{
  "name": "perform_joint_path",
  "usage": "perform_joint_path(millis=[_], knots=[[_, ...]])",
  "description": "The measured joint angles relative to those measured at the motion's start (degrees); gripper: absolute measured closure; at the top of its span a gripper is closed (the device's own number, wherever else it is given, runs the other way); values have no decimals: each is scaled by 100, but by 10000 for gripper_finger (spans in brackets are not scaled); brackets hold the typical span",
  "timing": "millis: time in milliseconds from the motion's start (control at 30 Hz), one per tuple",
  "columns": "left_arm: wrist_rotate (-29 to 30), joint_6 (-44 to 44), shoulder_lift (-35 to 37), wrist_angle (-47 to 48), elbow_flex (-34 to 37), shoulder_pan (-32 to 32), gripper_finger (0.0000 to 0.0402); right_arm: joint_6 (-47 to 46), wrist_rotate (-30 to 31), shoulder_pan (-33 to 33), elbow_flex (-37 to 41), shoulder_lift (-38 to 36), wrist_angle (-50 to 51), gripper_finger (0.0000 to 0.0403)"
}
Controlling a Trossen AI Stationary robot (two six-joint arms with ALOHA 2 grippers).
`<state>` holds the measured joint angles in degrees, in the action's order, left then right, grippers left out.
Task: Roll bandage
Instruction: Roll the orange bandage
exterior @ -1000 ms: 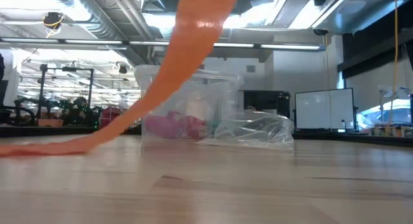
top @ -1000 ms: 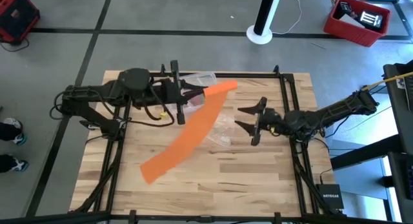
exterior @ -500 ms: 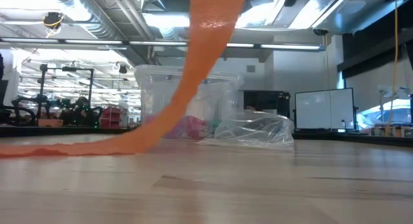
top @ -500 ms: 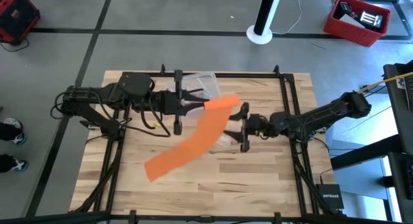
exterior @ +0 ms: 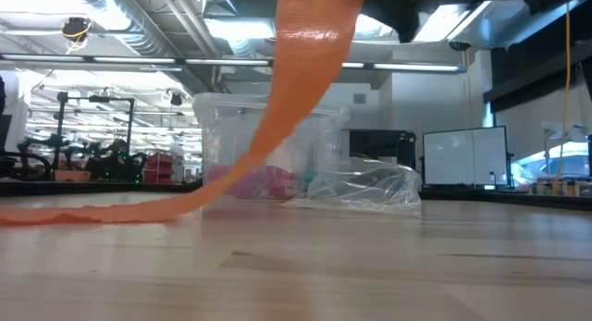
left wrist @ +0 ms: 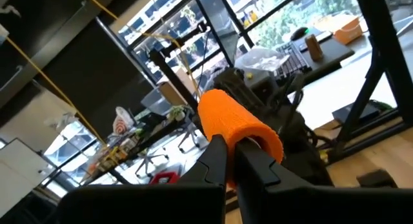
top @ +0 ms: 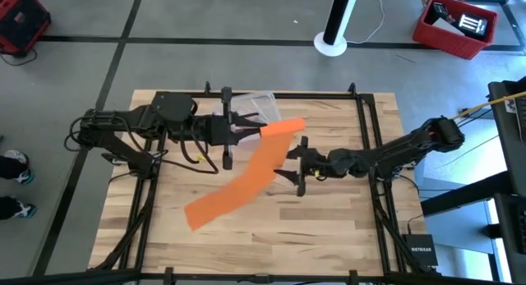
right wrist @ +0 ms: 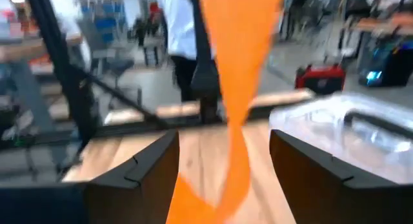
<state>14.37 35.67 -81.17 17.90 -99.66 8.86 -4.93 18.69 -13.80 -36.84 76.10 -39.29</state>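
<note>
High: left gripper (top: 256,131) pinching bandage (top: 246,174) top end, tail trailing onto bench (top: 329,236).
Left wrist: jaws clamped on bandage (left wrist: 235,124).
Right wrist: right gripper (right wrist: 222,179) jaws apart, straddling strip; advise closing centred, keeping tension.

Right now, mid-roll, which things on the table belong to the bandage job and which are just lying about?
In the job:
- bandage, one end lifted, the other trailing on the table
- left gripper, shut on the bandage's raised end
- right gripper, open, beside the hanging strip

Lying about:
- clear plastic box with reddish contents
- crumpled clear wrapper next to the box
</note>
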Motion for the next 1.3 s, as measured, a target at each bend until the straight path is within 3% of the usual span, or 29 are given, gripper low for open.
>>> perform_joint_path(millis=[267,367,467,667,867,1100,1300], knots=[[-86,42,2,-114,0,4,400,431,105,-2,-185,577,-803,162],[-85,88,0,-192,2,2,400,565,171,-2,-391,744,-797,183],[-95,96,2,-296,2,2,400,855,-48,-2,-556,956,-794,235],[-233,140,0,-297,2,4,400,1162,-628,-73,-584,1053,-542,386],[808,743,39,-335,2,-54,400,1718,-764,-706,-588,250,170,396],[1309,1463,61,-152,2,-395,400,1546,-1081,-1245,-590,-858,632,398],[1337,1077,28,586,86,-551,400,1588,-1015,-1632,-728,-1283,678,399]])
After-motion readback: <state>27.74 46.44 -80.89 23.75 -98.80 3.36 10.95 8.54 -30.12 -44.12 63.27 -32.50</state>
